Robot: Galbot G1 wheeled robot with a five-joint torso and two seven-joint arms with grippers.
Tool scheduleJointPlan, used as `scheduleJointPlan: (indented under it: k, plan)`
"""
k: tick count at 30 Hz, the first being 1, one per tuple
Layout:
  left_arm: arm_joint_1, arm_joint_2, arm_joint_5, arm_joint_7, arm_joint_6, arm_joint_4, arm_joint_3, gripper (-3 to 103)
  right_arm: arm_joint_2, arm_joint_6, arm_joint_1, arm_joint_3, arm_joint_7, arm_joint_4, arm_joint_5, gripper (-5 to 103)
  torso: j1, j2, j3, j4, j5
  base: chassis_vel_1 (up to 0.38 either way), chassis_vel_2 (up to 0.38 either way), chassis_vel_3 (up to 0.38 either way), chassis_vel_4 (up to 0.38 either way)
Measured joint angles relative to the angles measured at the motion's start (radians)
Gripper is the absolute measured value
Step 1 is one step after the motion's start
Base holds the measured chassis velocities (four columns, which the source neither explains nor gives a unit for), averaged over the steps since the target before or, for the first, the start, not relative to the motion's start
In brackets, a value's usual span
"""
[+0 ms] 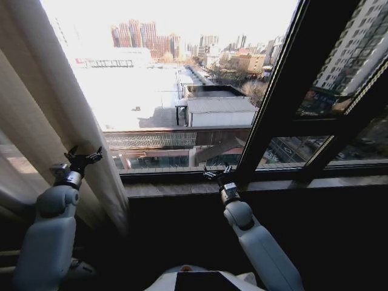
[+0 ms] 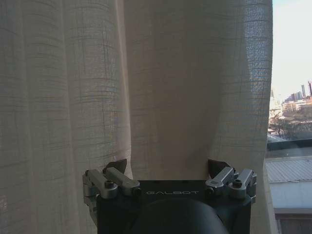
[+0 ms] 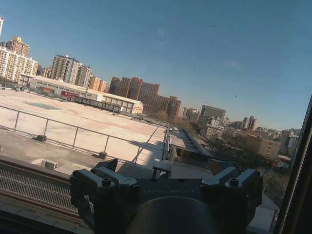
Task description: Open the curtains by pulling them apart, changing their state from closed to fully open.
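Window wall ahead, head camera looking down over a dark sill (image 1: 182, 188) running across from 9 to 3 o'clock. Dark frame bars (image 1: 273, 97) are slanting up toward 1 o'clock, splitting the glass. Outside, bright rooftops and distant towers are glaring in daylight.

Curtain (image 1: 54, 109) is hanging bunched at the 9 to 10 o'clock side of the head view, cream, sheer, long pleats, its edge falling toward the sill near 7 o'clock. The middle pane is standing uncovered.

Left gripper (image 1: 85, 159) is hovering at 8 o'clock, raised just in front of the curtain's inner edge, fingers spread wide, nothing between them. Touching or just short of the cloth: cannot tell from the head view.

Right gripper (image 1: 217, 174) is sitting near centre, low at the sill beside the frame bar, well apart from the fabric.

Left wrist view is adding the weave up close: curtain (image 2: 146, 87) directly ahead of the left gripper (image 2: 168, 168), dark fingertips (image 2: 117, 165) apart, a strip of city at 3 o'clock.

Right wrist view is facing open glass and skyline; right gripper (image 3: 168, 168) with fingers spread, holding nothing.
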Motion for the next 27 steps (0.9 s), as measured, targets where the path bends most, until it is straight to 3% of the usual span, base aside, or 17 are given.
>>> scheduleJointPlan:
  k: [1,5,7,9,10,13,15,18,20,24,27]
  plan:
    - [-0.018,0.009,0.006,-0.032,0.001,0.022,-0.009,82,0.001,0.003,-0.007,0.002,0.0,0.003,-0.006,100,0.0,0.0,0.0,0.0,0.0,0.0,0.0,0.0,0.0]
    - [-0.041,0.029,0.006,-0.058,0.001,0.062,-0.011,72,0.005,0.005,-0.016,0.003,0.001,0.007,-0.013,100,0.0,0.0,0.0,0.0002,0.0,0.0,0.0,0.0,0.0]
    - [-0.046,0.032,0.006,-0.022,-0.002,0.072,-0.009,61,0.01,0.005,-0.017,0.001,0.002,0.008,-0.016,100,0.0,0.0,0.0,0.0001,0.0001,0.0,0.0,0.0,0.0]
    - [-0.046,0.032,0.006,-0.015,-0.004,0.073,-0.008,61,0.011,0.005,-0.017,0.001,0.002,0.008,-0.016,100,0.0,0.0,0.0,0.0,0.0,0.0,0.0,0.0,0.0]
    - [-0.046,0.03,0.005,0.005,-0.01,0.078,-0.001,56,0.012,0.005,-0.017,0.0,0.002,0.008,-0.018,100,0.0,0.0,0.0,0.0,0.0001,0.0,0.0,0.0,0.0]
    - [-0.046,0.026,0.006,-0.003,-0.012,0.092,-0.003,39,0.01,0.005,-0.016,-0.001,0.003,0.008,-0.019,100,0.0,0.0,0.0,-0.0002,0.0001,0.0,0.0,0.0,0.0]
    - [-0.047,0.026,0.006,-0.008,-0.012,0.094,-0.005,39,0.009,0.005,-0.016,-0.001,0.003,0.008,-0.019,100,0.0,0.0,0.0,-0.0001,0.0,0.0,0.0,0.0,0.0]
    - [-0.064,0.046,0.007,-0.03,-0.006,0.121,-0.019,23,0.006,0.005,-0.019,0.008,0.003,0.004,-0.019,100,0.0,0.0,0.0,0.0,0.0,0.0,0.0,0.0,0.0]
    - [-0.067,0.052,0.007,-0.028,-0.006,0.125,-0.021,23,0.007,0.005,-0.02,0.011,0.003,0.004,-0.019,100,0.0,0.0,0.0,0.0,0.0,0.0,0.0,0.0,0.0]
    - [-0.078,0.076,-0.002,0.007,-0.007,0.135,-0.025,3,0.014,0.007,-0.02,0.014,0.003,-0.008,-0.019,100,0.0,0.0,0.0,0.0,0.0001,0.0,0.0,0.0,0.0]
    - [-0.078,0.077,-0.005,0.018,-0.011,0.134,-0.025,1,0.016,0.008,-0.012,0.013,0.003,-0.013,-0.019,100,0.0,0.0,0.0,0.0,0.0,0.0,0.0,0.0,0.0]
